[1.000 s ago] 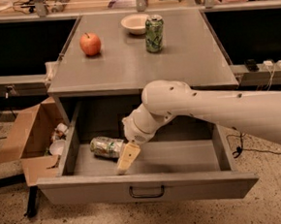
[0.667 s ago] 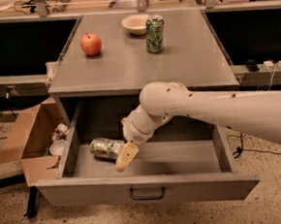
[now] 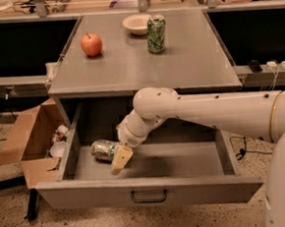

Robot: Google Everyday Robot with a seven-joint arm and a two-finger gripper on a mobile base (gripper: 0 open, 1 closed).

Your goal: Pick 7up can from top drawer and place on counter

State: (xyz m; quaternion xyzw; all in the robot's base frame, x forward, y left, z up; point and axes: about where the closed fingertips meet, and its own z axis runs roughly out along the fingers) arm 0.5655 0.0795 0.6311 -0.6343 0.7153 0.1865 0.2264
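Pincer position: pincer [image 3: 119,161] is low inside the open top drawer [image 3: 90,196], left of centre, at the end of the white arm [image 3: 216,114] that reaches in from the right.
Pincer state: cannot tell whether it is open or closed; its tan tip touches or overlaps the right end of the can.
7up can: 7up can [image 3: 102,149] lies on its side on the drawer floor, near the left wall, not lifted.
Change vs 1.0 s ago: pincer and the arm's elbow have shifted slightly left, closer onto the can; the can lies in much the same spot.
Drawer: pulled fully out below the worktop [image 3: 129,67], as before.
Worktop contents: red apple [image 3: 91,44], pale bowl [image 3: 136,24] and upright dark green can [image 3: 156,34], all unmoved.
Floor, left: open cardboard box [image 3: 28,139] beside the drawer.
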